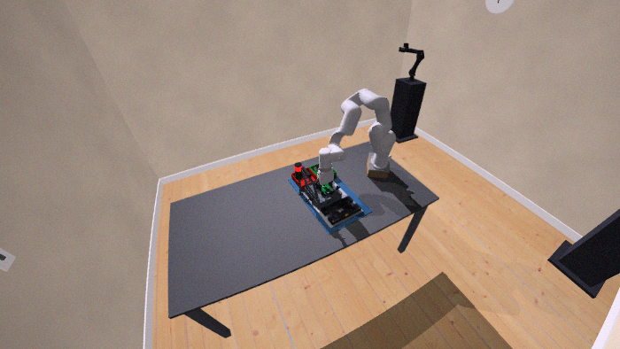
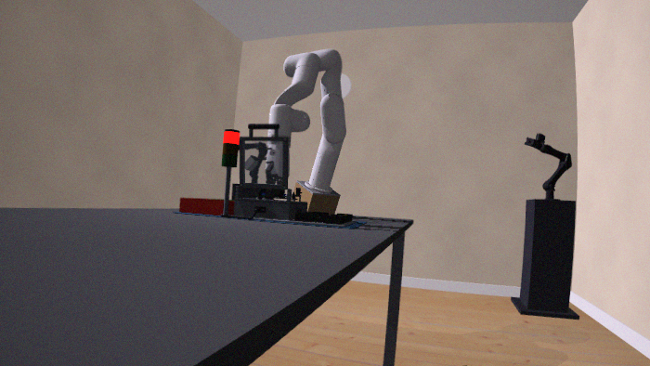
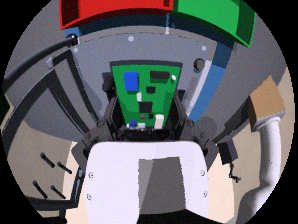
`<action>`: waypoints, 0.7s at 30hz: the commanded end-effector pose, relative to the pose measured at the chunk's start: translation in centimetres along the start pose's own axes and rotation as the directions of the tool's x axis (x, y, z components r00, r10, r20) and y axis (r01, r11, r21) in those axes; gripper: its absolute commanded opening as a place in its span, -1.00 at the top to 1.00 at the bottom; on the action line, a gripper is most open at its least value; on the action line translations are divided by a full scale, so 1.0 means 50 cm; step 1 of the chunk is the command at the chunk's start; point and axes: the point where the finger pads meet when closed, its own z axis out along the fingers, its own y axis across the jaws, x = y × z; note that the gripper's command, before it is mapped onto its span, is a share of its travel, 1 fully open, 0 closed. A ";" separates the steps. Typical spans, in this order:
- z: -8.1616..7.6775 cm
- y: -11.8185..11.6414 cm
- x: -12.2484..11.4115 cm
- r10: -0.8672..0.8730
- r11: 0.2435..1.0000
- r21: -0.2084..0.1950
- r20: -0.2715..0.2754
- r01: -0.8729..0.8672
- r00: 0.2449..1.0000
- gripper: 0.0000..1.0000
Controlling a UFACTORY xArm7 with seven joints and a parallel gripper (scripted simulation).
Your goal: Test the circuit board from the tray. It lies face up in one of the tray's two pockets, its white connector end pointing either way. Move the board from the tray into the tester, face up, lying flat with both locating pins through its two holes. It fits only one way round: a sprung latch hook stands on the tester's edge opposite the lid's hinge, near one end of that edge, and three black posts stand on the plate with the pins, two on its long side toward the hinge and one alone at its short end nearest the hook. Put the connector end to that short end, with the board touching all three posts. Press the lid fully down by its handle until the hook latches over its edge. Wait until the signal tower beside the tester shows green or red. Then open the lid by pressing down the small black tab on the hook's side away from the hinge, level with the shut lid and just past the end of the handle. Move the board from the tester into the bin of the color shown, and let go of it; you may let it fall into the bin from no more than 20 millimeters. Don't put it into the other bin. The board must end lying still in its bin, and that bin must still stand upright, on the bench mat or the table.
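Note:
The green circuit board (image 3: 145, 95) lies face up on the tester plate (image 1: 322, 195), its white connector end toward me. My gripper (image 3: 145, 102) is down over the board, one finger against each long side, shut on it. The board is still flat on the plate. The tester's clear lid (image 2: 264, 160) stands open and upright, and my gripper (image 2: 266, 173) shows through it. The signal tower (image 2: 230, 148) beside the tester shows red on top.
The black tray (image 1: 343, 210) lies on the blue bench mat (image 1: 329, 205) on the near side of the tester. The open lid frame (image 3: 53, 96) rises close at my left. The arm's base (image 1: 378, 173) stands off to my right.

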 end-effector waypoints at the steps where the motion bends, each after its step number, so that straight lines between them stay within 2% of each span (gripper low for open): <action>1: -0.001 -0.002 0.001 0.000 1.000 0.003 -0.001 0.000 1.000 -0.58; 21: -0.005 -0.002 0.001 0.000 1.000 0.003 -0.001 0.000 1.000 -0.58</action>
